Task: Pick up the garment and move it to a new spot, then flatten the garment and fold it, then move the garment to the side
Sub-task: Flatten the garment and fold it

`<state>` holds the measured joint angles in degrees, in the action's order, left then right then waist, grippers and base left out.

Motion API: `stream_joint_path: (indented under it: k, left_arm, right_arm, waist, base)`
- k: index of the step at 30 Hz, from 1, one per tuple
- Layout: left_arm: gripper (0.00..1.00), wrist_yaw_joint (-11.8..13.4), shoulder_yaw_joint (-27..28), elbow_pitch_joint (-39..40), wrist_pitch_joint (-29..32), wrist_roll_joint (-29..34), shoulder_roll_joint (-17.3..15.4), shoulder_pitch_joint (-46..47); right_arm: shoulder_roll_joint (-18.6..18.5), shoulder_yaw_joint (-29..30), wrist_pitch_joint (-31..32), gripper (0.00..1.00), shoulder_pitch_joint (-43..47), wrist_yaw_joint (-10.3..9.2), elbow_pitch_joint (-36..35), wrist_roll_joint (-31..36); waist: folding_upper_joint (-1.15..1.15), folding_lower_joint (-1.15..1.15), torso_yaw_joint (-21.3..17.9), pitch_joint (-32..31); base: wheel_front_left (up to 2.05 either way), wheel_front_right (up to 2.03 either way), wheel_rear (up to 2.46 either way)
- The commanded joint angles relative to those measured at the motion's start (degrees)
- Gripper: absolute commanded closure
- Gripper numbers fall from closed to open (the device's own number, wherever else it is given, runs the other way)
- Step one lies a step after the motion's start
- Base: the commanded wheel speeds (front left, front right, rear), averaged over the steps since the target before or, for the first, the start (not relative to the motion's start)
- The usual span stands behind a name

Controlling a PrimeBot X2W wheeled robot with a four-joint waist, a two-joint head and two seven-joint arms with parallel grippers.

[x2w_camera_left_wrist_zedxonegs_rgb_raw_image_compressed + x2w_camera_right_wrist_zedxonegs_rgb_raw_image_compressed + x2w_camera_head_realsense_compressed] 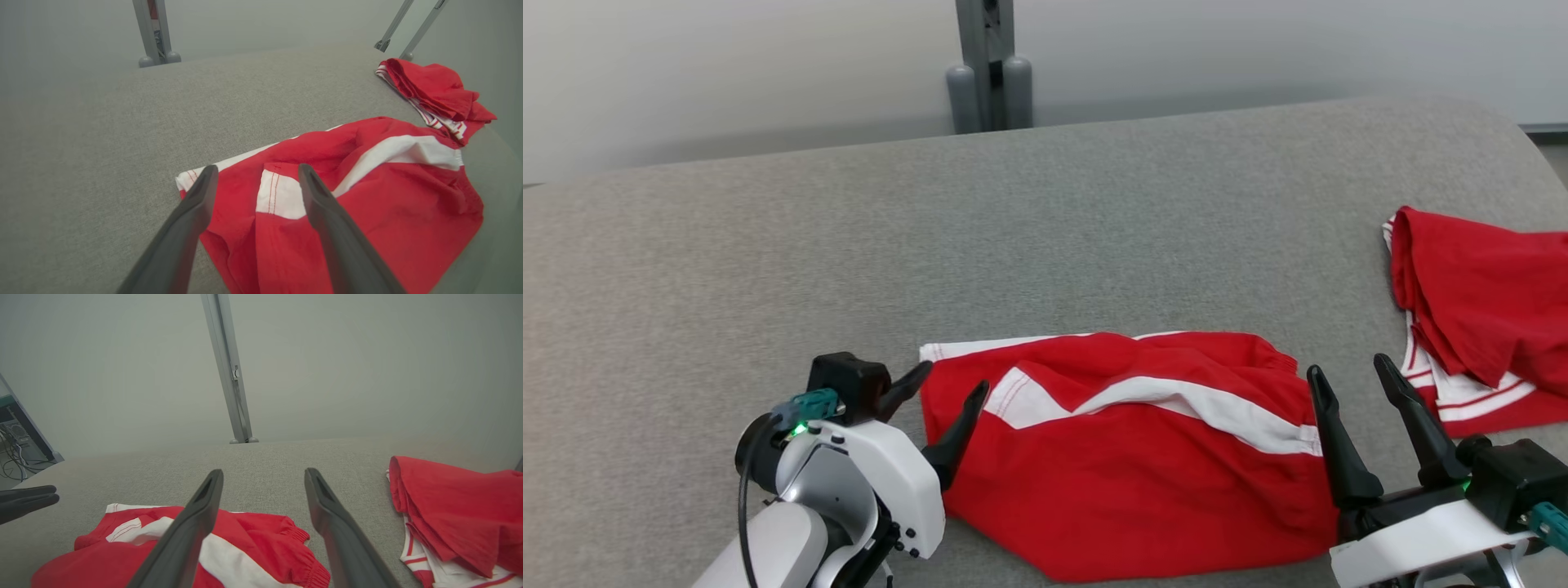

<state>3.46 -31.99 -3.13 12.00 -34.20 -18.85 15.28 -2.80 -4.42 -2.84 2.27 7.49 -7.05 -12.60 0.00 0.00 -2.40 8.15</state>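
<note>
Left hand [956, 376] and right hand [1348, 366] sit at the bottom of the head view, both w/ fingers spread wide apart and nothing between them. The garment [1127, 482], red w/ a white stripe, lies rumpled on the grey cloth-covered table [768, 245] between the two hands, near the front edge. Left hand's tips are at its left edge and right hand's tips just off its right edge; can't tell if either touches the cloth. Left wrist view adds detail: left hand [258, 167] straddles a folded white band w/ red stitching on the garment [388, 204], and two slanted rails [408, 28] show past the table's far corner. Right wrist view has the right hand [263, 471] over the gathered, elastic-looking end of the garment [261, 531], w/ the left hand [55, 496] poking in from the left edge and some cables [16, 453] beyond the table. A second red garment [1478, 302], bunched w/ white striped trim, lies apart at the table's right end, also in the left wrist [433, 87] and right wrist [457, 506] views. A grey post [990, 65] stands behind the table.
</note>
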Motion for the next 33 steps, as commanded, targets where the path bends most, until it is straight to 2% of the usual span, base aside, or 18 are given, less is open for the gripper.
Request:
stream_joint_path:
  k: [1,4,8,11,12,14,16,17,18,20,21,22,28,33]
  left_arm:
    - [0.0,-1.5,-0.4,-2.7,1.7,-1.3,0.2,2.2]
    - [0.0,-3.6,-1.3,-7.0,4.0,-2.8,0.9,4.9]
    - [0.1,-5.6,-1.9,-10.7,5.7,-3.9,1.5,7.1]
    - [0.33,-6.2,-2.0,-12.4,6.5,-4.5,1.6,8.1]
    - [0.33,-6.2,-2.0,-12.4,6.5,-4.5,1.6,8.1]
    - [0.51,-5.9,-1.8,-13.5,6.7,-4.7,1.5,8.4]
    - [0.55,-6.0,-1.7,-14.0,7.1,-4.9,1.4,8.7]
    - [0.6,-6.1,-1.8,-14.4,7.6,-5.3,1.3,8.8]
    - [0.71,-6.4,-2.0,-14.7,7.9,-5.6,1.5,8.8]
    - [0.76,-6.3,-2.1,-15.2,8.5,-5.5,1.1,9.0]
    - [0.83,-6.4,-2.1,-15.2,8.5,-5.7,1.1,9.0]
    - [1.0,-6.5,-2.1,-15.2,8.4,-5.8,1.1,9.1]
    - [1.0,-6.4,-2.4,-15.0,7.8,-5.0,0.5,9.7]
    - [1.0,-5.3,-1.2,-13.8,4.3,-3.8,0.3,10.4]
  right_arm:
    - [-0.2,0.0,-0.6,0.0,-0.7,0.02,0.4,-0.5]
    - [-0.2,0.2,-1.2,0.0,-0.7,0.02,1.3,-0.7]
    - [-0.2,0.4,-1.6,0.0,-0.8,0.02,2.3,-1.2]
    - [-0.2,0.9,-2.0,0.0,-0.8,0.02,3.1,-1.5]
    - [-0.2,0.9,-2.0,0.0,-0.8,0.02,3.1,-1.5]
    - [-0.2,1.2,-2.2,0.0,-0.7,0.02,3.5,-1.7]
    - [-0.2,1.2,-2.3,0.0,-0.8,0.02,3.7,-1.7]
    - [-0.2,1.2,-2.0,0.0,-0.8,0.02,4.1,-1.7]
    - [-0.2,1.2,-1.9,0.0,-0.9,0.02,4.4,-1.9]
    - [-0.2,1.2,-1.7,0.0,-1.2,0.02,5.0,-2.1]
    - [-0.2,1.1,-1.6,0.0,-1.4,0.02,5.2,-2.2]
    - [-0.2,1.1,-1.7,0.0,-1.6,0.02,5.3,-2.2]
    - [-0.2,1.1,-2.0,0.0,-2.2,0.02,7.2,-2.6]
    - [-0.2,1.5,-3.0,0.0,-3.1,0.02,7.3,-2.8]
  waist:
    - [0.0,0.0,-1.9,1.6]
    - [0.0,0.0,-3.4,2.7]
    - [0.0,0.0,-5.0,3.9]
    - [0.0,0.0,-5.9,4.7]
    - [0.0,0.0,-5.9,4.7]
    - [0.0,0.0,-6.3,5.2]
    - [0.0,0.0,-6.6,5.5]
    - [0.0,0.0,-6.8,5.7]
    - [0.0,0.0,-6.8,5.9]
    - [0.0,0.0,-7.0,6.1]
    - [0.0,0.0,-7.1,6.2]
    - [0.0,0.0,-7.1,6.3]
    - [0.0,0.0,-6.6,6.9]
    - [0.0,0.0,-6.2,7.0]
  base:
    - [0.0,0.0,0.0]
    - [0.0,0.0,0.0]
    - [0.0,0.0,0.0]
    - [0.0,0.0,0.0]
    - [0.0,0.0,0.0]
    - [0.0,0.0,0.0]
    - [0.0,0.0,0.0]
    - [0.0,0.0,0.0]
    - [0.0,0.0,0.0]
    - [0.0,0.0,0.0]
    - [0.0,0.0,0.0]
    - [0.0,0.0,0.0]
    - [0.0,0.0,0.0]
    - [0.0,0.0,0.0]
